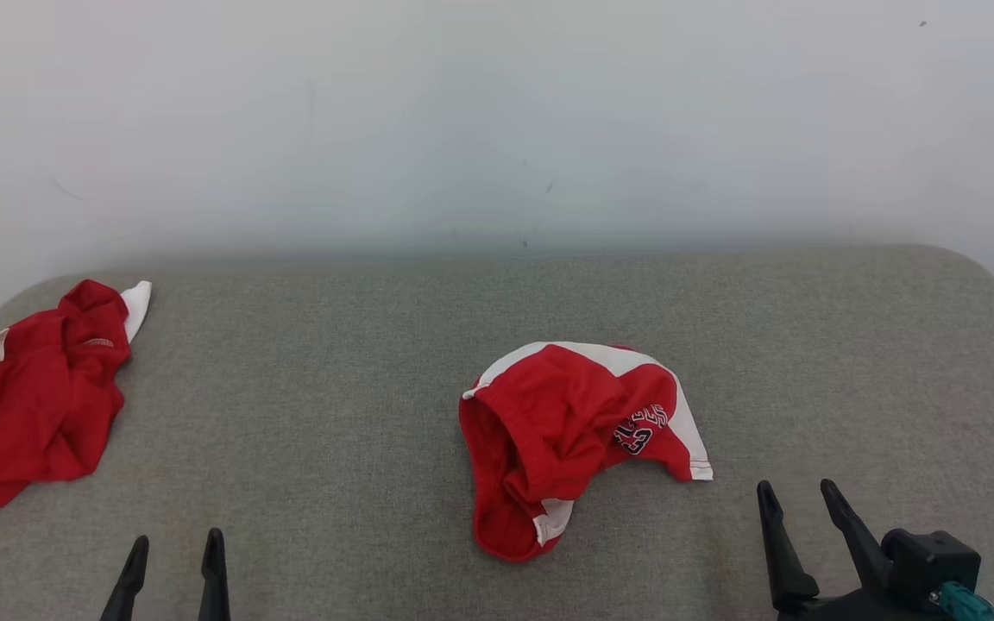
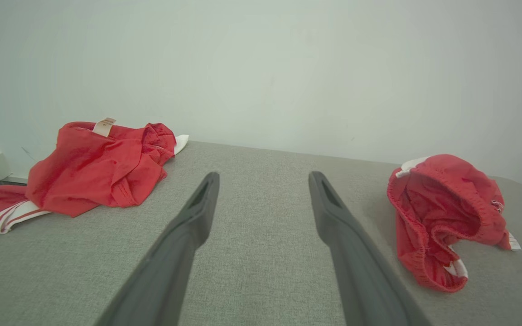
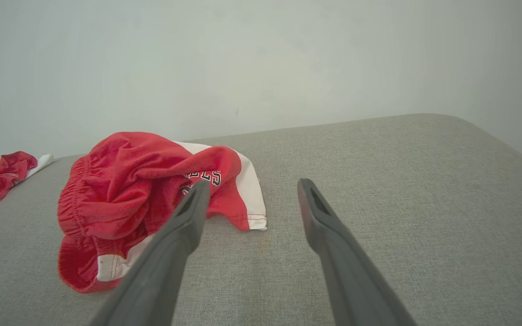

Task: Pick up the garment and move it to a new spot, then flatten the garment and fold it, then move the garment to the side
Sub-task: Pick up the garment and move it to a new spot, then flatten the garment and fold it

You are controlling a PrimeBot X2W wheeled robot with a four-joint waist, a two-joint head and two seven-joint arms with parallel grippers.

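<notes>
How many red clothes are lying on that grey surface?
2. Crumpled shorts lie in the middle of the surface; another red garment lies at its left edge, partly out of frame. More may lie beyond.

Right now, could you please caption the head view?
Crumpled red shorts lie on a grey cushion, another red garment at left.

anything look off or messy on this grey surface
Both red garments are crumpled rather than flat: the shorts sit bunched in the middle of the grey surface, waistband gaping, and a second red garment lies heaped at its left edge. Nothing looks torn or spilled.
</notes>
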